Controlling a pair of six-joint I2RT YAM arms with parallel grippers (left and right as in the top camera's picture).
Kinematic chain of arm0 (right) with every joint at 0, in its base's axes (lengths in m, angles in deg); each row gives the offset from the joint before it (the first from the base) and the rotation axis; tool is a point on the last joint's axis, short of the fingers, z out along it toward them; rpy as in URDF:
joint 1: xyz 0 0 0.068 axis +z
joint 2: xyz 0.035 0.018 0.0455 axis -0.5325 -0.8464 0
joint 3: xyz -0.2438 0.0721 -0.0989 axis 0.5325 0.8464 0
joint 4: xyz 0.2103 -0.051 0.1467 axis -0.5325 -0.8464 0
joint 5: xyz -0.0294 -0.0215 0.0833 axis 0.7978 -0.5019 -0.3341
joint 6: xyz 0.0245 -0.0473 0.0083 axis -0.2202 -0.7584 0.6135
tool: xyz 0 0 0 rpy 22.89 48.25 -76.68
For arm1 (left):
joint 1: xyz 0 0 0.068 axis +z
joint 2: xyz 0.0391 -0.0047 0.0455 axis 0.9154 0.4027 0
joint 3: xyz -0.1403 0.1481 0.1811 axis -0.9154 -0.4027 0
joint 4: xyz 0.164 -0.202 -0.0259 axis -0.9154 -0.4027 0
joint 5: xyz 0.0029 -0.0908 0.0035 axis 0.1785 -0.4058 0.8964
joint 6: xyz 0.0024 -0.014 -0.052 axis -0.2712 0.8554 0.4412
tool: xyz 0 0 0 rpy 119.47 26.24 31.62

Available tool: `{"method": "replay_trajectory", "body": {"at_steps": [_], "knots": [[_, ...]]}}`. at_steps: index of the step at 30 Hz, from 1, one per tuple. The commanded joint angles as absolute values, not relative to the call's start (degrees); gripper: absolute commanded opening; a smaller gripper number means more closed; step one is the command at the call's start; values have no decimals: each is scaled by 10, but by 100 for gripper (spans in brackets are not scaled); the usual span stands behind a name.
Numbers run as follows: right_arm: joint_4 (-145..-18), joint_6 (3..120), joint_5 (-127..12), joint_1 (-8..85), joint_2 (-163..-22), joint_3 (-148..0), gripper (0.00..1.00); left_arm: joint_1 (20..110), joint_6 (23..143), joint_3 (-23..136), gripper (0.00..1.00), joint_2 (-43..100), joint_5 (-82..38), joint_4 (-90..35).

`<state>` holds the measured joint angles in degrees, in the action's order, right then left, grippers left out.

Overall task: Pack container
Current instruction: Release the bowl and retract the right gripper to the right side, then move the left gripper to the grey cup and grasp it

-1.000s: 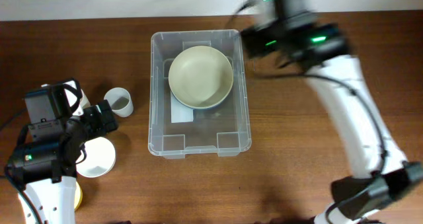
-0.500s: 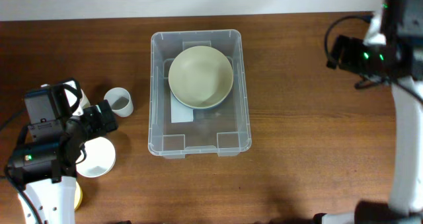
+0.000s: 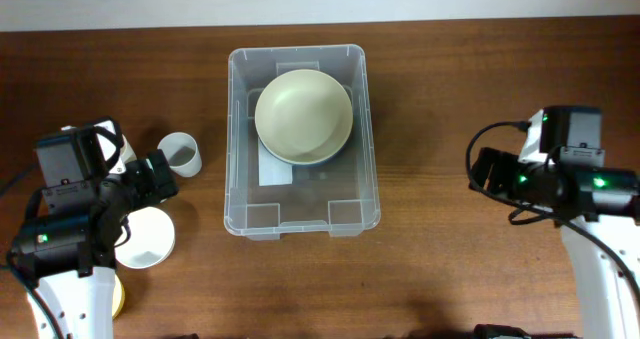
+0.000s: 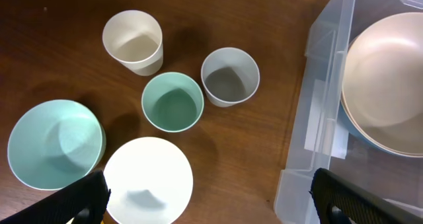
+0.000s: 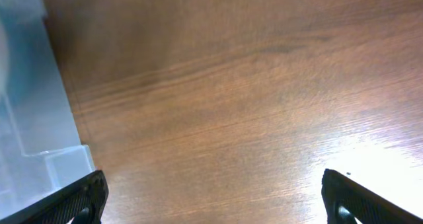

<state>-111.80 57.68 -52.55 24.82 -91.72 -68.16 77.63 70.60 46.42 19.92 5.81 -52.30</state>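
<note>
Wood table (image 3: pixel 450 99) is carrying the container (image 3: pixel 232 129) at centre, cream bowl (image 3: pixel 303 116) sitting at its 12 o'clock end. Left gripper (image 4: pixel 208 201) at 9 o'clock and right gripper (image 5: pixel 211 197) at 3 are both gaping wide, gripping nothing (cups (image 4: pixel 172 102) under left).

Expect even, bright lighting and sharp focus in the overhead view. In the right wrist view, note a white glare patch on the desk (image 5: pixel 370 161) and a soft, washed-out container (image 5: pixel 26 105). In the left wrist view, cups (image 4: pixel 172 102) cast soft shadows rightward.
</note>
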Motion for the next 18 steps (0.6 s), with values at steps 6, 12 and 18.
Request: {"method": "replay_trajectory", "body": {"at_steps": [6,12,18], "knots": [[-1092,581,-535,252,-915,-683,99,743,713,667,99,382,46,-620],[-1092,581,-535,252,-915,-683,99,737,713,749,99,556,5,-644],[-1093,581,-535,252,-915,-683,99,718,680,749,100,626,6,-638]]}}
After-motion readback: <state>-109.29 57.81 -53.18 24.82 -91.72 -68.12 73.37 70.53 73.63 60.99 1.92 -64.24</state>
